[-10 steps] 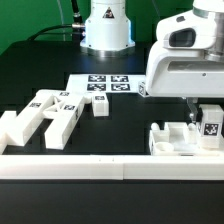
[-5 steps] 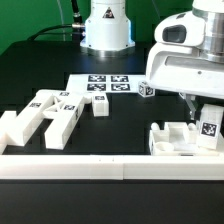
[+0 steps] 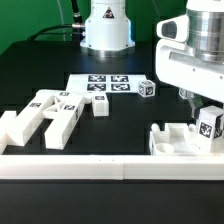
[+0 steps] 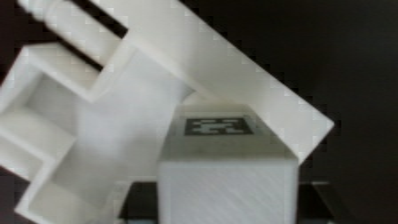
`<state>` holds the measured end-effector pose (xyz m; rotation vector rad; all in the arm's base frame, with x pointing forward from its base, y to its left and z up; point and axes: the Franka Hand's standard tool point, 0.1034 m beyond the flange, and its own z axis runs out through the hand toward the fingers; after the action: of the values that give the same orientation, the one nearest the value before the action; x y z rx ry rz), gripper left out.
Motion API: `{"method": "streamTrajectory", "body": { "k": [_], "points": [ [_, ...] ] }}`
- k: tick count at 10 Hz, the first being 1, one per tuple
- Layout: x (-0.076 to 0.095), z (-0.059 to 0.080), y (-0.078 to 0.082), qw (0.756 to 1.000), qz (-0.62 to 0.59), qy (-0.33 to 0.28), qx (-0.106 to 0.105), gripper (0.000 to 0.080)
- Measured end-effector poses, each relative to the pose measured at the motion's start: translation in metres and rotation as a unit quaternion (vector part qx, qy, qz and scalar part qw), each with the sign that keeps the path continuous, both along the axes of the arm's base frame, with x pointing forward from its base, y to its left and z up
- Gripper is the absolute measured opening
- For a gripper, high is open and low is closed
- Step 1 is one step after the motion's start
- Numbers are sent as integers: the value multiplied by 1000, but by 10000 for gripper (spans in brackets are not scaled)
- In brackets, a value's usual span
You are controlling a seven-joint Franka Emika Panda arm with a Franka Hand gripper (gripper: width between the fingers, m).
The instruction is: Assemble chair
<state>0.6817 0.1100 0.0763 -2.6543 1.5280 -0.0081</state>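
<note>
My gripper (image 3: 208, 116) is at the exterior view's right, shut on a white tagged chair piece (image 3: 211, 126) held upright in the partly built chair (image 3: 175, 138). In the wrist view the held block (image 4: 224, 160) fills the space between my dark fingers (image 4: 150, 196), its square tag facing the camera. Behind it lie a wide white slab (image 4: 196, 70) and a framed piece (image 4: 45, 100) of the chair. Several loose white chair pieces (image 3: 48, 115) lie at the exterior view's left. A small tagged cube (image 3: 147, 89) sits by the marker board's right end.
The marker board (image 3: 100, 85) lies flat in the middle, in front of the arm's base (image 3: 106, 30). A small tagged block (image 3: 100, 105) sits just in front of it. A long white border rail (image 3: 100, 166) runs along the table's near edge.
The gripper has turned in place with the held piece, which uncovers the small tagged cube by the marker board. The loose pieces have not moved.
</note>
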Motion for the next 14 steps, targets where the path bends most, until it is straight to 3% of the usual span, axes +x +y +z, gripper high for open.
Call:
{"method": "streamTrajectory", "body": {
  "k": [2, 3, 4, 5, 6, 9, 14],
  "points": [
    [0, 0, 0, 999, -39, 2, 1, 291],
    [0, 0, 0, 1000, -30, 1, 0, 401],
    [0, -1, 0, 1000, -16, 1, 0, 401],
    [-1, -1, 1, 1000, -14, 3, -1, 538],
    [-8, -1, 4, 999, 9, 30, -5, 614],
    [-7, 2, 1, 982, 186, 20, -7, 648],
    [-7, 0, 4, 938, 346, 10, -10, 648]
  ]
}}
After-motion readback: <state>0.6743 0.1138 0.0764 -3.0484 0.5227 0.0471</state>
